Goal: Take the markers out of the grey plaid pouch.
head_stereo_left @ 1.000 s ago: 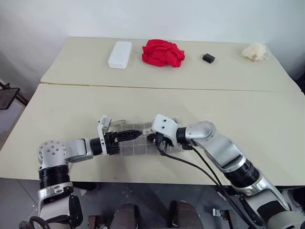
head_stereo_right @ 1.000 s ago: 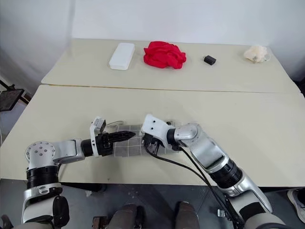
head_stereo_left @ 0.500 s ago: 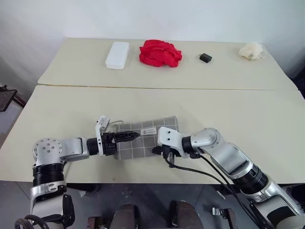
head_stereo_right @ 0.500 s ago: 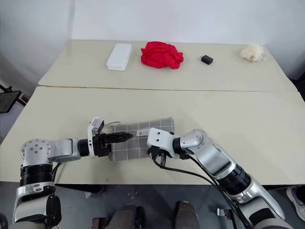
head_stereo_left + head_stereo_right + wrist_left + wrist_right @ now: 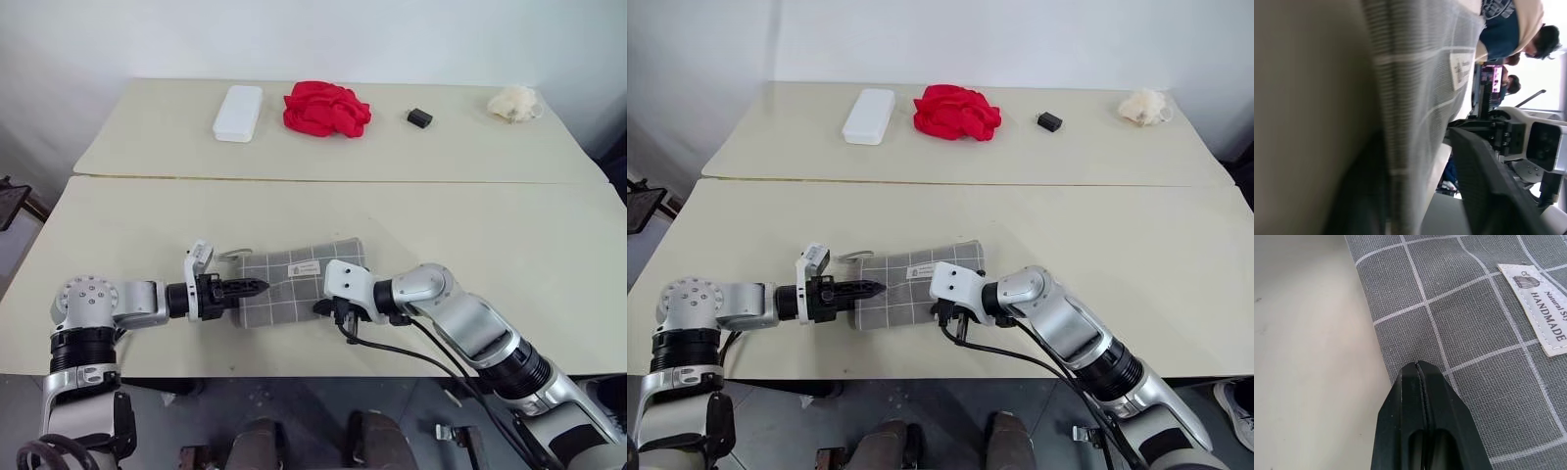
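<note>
on your near table (image 5: 549, 264): one grey plaid pouch (image 5: 294, 282), flat. two grippers: left gripper (image 5: 257, 287) at its left end, fingers narrow, grip uncertain; right gripper (image 5: 1418, 369) pressed together on its near edge. far table (image 5: 147, 127): one white box (image 5: 239, 99), one red cloth (image 5: 326, 107).

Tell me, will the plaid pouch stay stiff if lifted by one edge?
Probably not. The grey plaid pouch is thin woven fabric lying flat on the table, so it would likely droop. It looks light, so a push may slide it.
</note>
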